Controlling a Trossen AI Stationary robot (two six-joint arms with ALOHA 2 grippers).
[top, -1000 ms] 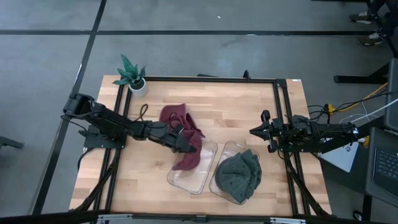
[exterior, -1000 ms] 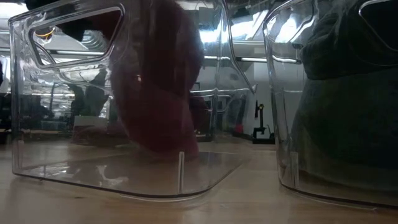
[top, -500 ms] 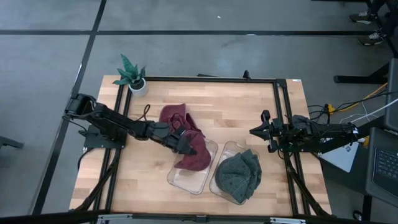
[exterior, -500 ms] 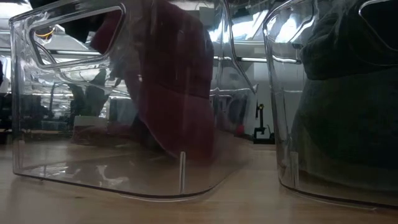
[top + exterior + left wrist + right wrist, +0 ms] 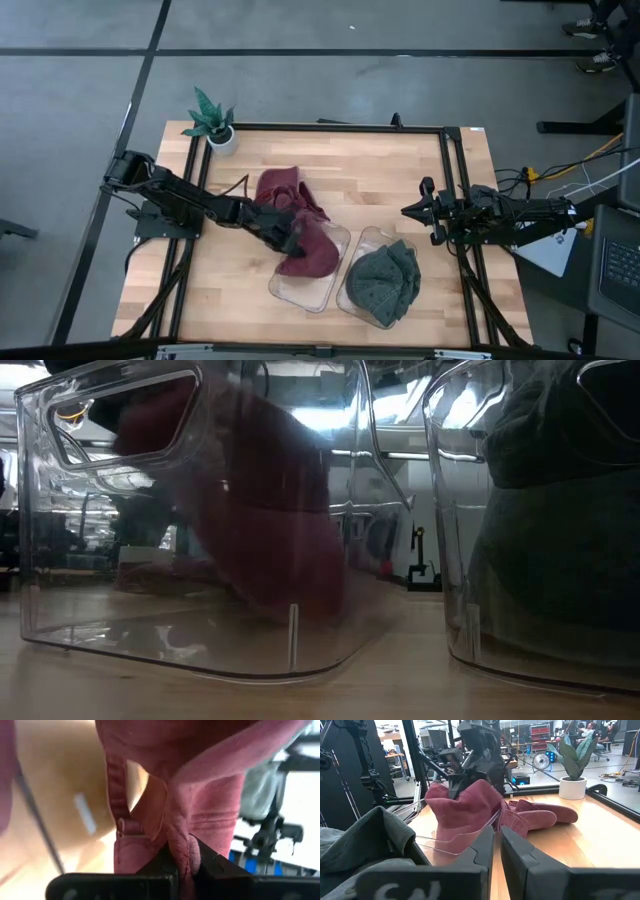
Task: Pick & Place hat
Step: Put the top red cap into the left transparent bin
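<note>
A dark red hat hangs from my left gripper, which is shut on it over the far end of the left clear bin. In the low view the hat fills the bin's middle, its lower end near the floor. A second dark red hat lies flat on the table behind it. A grey-green hat fills the right clear bin. My right gripper waits shut at the table's right side, holding nothing. My left gripper pinches a bunched fold of the red hat's cloth between its two fingers, several layers thick. The fingers come from the table's left, slanting down. The hat hangs below and ahead of them, slack, down inside the bin; whether it touches the floor I cannot tell.
A small potted plant stands at the table's far left corner. The two clear bins sit side by side near the front edge. A black frame rail runs around the tabletop. Bare wood lies at the far right and near left.
My left gripper has sunk a little and tipped its fingers further down, still shut on the red hat. The hat has come lower into the left bin, and its hanging part has spread wider toward the bin's right wall.
</note>
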